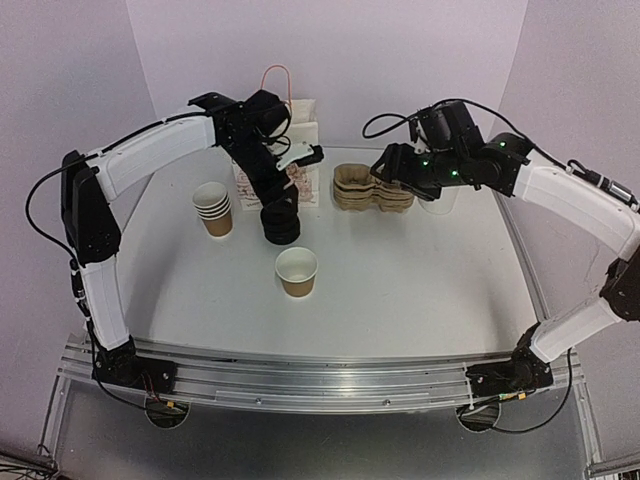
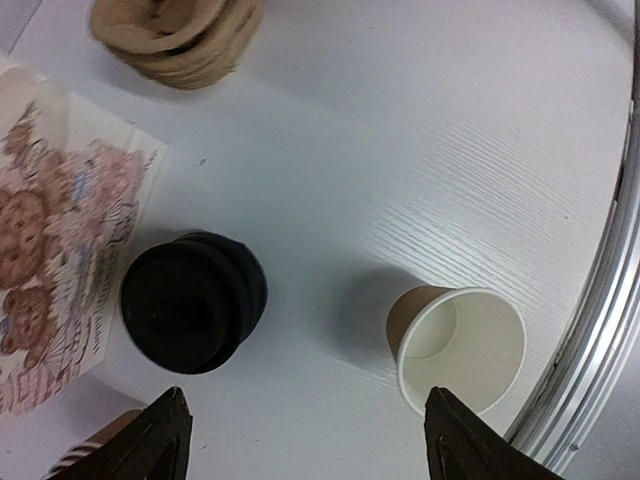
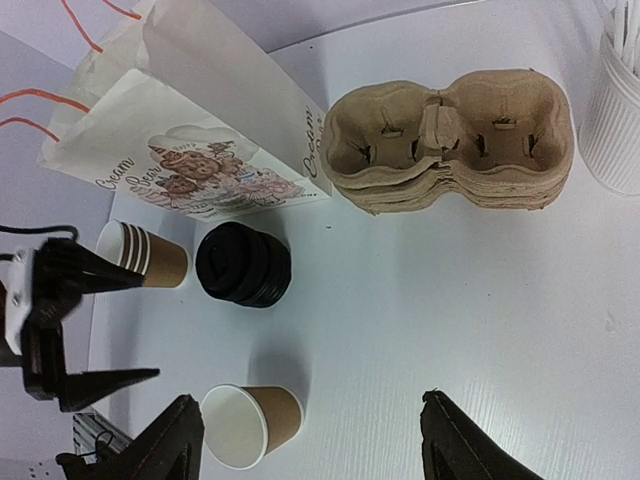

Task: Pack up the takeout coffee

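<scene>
1. Coffee cup: a single brown paper cup, white inside. It stands upright and mouth-up on the open middle of the tabletop, with no lid on it.
2. Long axis: vertical, with the open rim facing upward. A lid would likely have to come down along that line.
3. Left fingers: spread wide and holding nothing, they hang above the tabletop. In the left wrist view the cup lies just ahead of one fingertip, off-centre from the gap. The stack of black lids lies ahead of the other fingertip.
4. Right fingers: also spread wide and empty, raised near the stack of pulp carriers. The cup is well apart from them, toward the near side.
5. Nearer arm: the left, as judged from the overhead view.
6. Surroundings: the lids sit just behind the cup, a nested stack of cups stands to its left, and a printed paper bag stands at the far edge.
7. Progress, as a judgement: early, since the cup is neither lidded nor packed.
</scene>
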